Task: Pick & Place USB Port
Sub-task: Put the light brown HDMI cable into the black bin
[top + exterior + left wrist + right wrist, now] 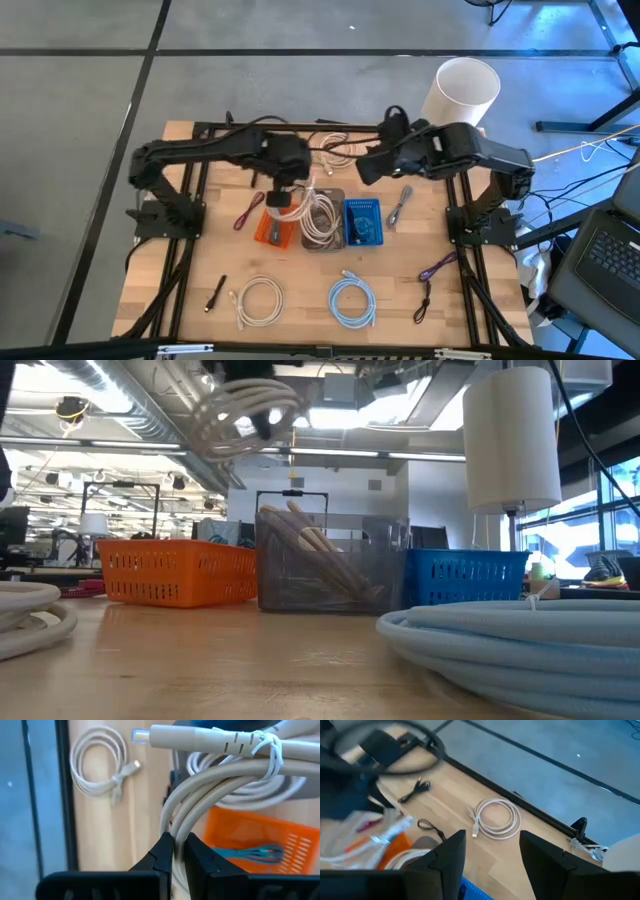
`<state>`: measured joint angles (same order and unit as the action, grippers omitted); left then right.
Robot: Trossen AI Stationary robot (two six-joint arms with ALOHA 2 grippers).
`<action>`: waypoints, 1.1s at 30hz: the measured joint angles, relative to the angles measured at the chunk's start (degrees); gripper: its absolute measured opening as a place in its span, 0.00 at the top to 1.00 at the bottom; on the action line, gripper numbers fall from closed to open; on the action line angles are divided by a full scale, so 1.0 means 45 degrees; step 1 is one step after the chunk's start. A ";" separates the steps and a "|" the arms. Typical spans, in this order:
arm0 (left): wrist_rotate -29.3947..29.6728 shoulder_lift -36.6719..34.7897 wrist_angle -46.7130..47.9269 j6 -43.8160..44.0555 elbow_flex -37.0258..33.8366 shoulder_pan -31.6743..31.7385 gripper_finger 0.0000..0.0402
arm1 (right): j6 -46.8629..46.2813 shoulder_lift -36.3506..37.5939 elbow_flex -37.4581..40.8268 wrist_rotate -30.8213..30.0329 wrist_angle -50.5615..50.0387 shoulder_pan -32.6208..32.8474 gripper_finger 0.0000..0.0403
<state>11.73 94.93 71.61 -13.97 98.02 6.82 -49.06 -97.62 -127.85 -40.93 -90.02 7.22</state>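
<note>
Left wrist view, beige cable partly cropped

Across the middle of the frame stand an orange basket, a clear bin holding beige cables, and a blue basket. A blurred beige cable coil hangs at upper left. A light-blue cable coil fills the lower right.

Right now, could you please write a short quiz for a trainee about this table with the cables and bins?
1. True or false: the left claw grips a beige cable bundle.
2. Which bin stands in the middle: A orange, B clear, C blue?
3. Fill in: the right claw is ____.

Key: 1 true; 2 B; 3 open, holding nothing.
</note>
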 joint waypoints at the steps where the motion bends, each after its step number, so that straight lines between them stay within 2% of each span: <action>1: 0.0027 0.0343 0.0095 -0.0233 0.0431 0.0029 0.95 | 0.0000 0.0098 0.0000 -0.0004 0.0000 0.0000 0.53; 6: 0.0135 0.1650 0.0151 -0.1135 0.1992 -0.0024 0.95 | 0.0029 0.0384 0.0000 0.0001 0.0000 0.0005 0.53; 12: 0.0252 0.2604 0.0939 -0.1507 0.2979 -0.0202 0.95 | 0.0423 0.0505 0.0000 -0.0048 0.0000 0.0000 0.53; 14: -0.0351 0.2549 0.0649 -0.1424 0.3038 -0.0230 0.95 | 0.0676 0.0500 0.0000 -0.0039 0.0001 0.0003 0.53; 18: -0.3350 0.1473 -0.1665 -0.0059 0.3039 0.0063 0.95 | 0.0951 0.0520 0.0000 -0.0038 0.0001 0.0005 0.53; 20: -0.3976 0.0652 -0.2922 0.0467 0.2831 0.0258 0.95 | 0.0967 0.0634 0.0003 -0.0005 0.0000 0.0018 0.53; 25: -0.3915 -0.1647 -0.5139 0.1418 0.0793 0.0859 0.95 | 0.0901 0.1270 0.0009 -0.0319 0.0000 0.0404 0.53; 28: -0.4349 -0.3432 -0.7282 0.2195 -0.1487 0.1207 0.95 | 0.0656 0.1743 0.0250 -0.0943 0.0007 0.0796 0.53; 33: -0.5725 -0.6060 -1.2364 0.4261 -0.6049 0.1644 0.95 | 0.0100 0.2354 0.1105 -0.1309 -0.0008 0.1276 0.53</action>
<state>-14.03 67.66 15.98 5.20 70.80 14.21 -48.61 -87.03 -122.88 -46.82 -90.05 12.97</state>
